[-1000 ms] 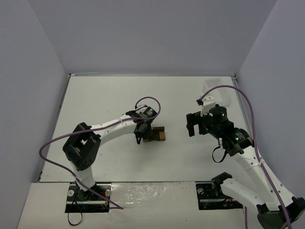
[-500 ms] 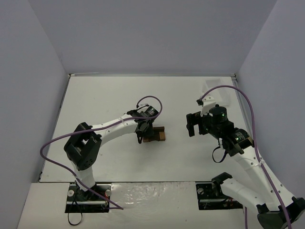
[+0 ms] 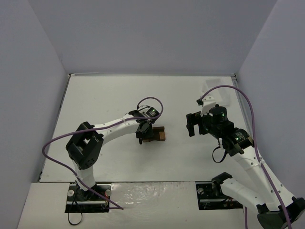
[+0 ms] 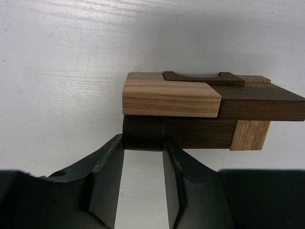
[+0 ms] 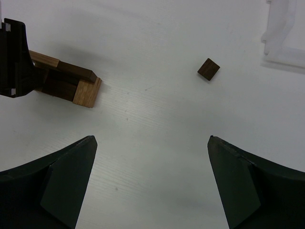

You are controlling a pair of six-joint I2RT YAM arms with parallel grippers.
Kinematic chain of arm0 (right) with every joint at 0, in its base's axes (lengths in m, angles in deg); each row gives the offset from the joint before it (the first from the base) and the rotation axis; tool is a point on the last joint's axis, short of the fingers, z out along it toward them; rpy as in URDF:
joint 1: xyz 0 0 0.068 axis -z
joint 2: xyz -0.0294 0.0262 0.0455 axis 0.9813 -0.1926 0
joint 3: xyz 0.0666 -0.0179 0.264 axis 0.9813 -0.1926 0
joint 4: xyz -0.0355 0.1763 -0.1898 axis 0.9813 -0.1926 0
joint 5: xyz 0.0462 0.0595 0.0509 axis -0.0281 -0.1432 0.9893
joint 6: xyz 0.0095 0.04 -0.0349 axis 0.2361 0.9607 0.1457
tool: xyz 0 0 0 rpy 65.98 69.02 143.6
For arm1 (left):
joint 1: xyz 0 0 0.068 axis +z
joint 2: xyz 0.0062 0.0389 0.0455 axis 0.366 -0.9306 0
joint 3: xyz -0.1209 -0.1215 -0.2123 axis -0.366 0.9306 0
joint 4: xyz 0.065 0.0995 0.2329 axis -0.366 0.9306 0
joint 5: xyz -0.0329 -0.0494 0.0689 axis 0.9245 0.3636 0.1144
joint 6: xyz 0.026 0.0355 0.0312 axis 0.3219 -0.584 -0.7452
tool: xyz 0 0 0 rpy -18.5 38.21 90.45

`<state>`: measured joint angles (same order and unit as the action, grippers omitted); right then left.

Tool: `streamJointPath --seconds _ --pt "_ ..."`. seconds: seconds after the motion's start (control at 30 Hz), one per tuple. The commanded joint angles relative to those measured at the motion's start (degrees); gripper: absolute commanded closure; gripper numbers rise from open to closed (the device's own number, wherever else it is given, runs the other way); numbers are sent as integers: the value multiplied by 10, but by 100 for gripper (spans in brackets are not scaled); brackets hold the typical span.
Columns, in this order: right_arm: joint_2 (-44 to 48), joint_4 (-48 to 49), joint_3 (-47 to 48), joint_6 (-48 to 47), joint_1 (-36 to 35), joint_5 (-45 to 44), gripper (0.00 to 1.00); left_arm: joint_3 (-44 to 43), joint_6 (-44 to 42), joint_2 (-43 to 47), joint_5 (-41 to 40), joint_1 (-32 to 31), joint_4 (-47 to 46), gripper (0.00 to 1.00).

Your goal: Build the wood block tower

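Note:
The wood block tower (image 3: 157, 134) is a low stack of dark brown and light tan blocks at the middle of the table; it also shows in the left wrist view (image 4: 205, 105) and the right wrist view (image 5: 66, 82). My left gripper (image 3: 143, 135) (image 4: 143, 143) is at the tower's left end, its fingertips closed on either side of a separate small dark brown block (image 4: 181, 134). My right gripper (image 3: 191, 124) (image 5: 151, 139) is wide open and empty, held above the table to the right of the tower. A loose small dark brown cube (image 5: 208, 69) lies on the table beyond it.
A white rectangular tray (image 3: 217, 93) stands at the back right, its corner showing in the right wrist view (image 5: 285, 38). Grey walls enclose the white table on three sides.
My left gripper has barely moved against the tower's left end. The right arm has not moved.

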<state>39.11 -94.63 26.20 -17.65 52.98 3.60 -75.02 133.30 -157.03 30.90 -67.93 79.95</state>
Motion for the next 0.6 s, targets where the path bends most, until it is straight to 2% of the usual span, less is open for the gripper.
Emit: streamJointPath --seconds 0.0,0.57 --pt "6 21 19 -7 2 7 0 -23 3 19 -19 -2 10 87" --pt "6 21 18 -7 2 9 0 -34 -2 13 -17 -2 11 86"
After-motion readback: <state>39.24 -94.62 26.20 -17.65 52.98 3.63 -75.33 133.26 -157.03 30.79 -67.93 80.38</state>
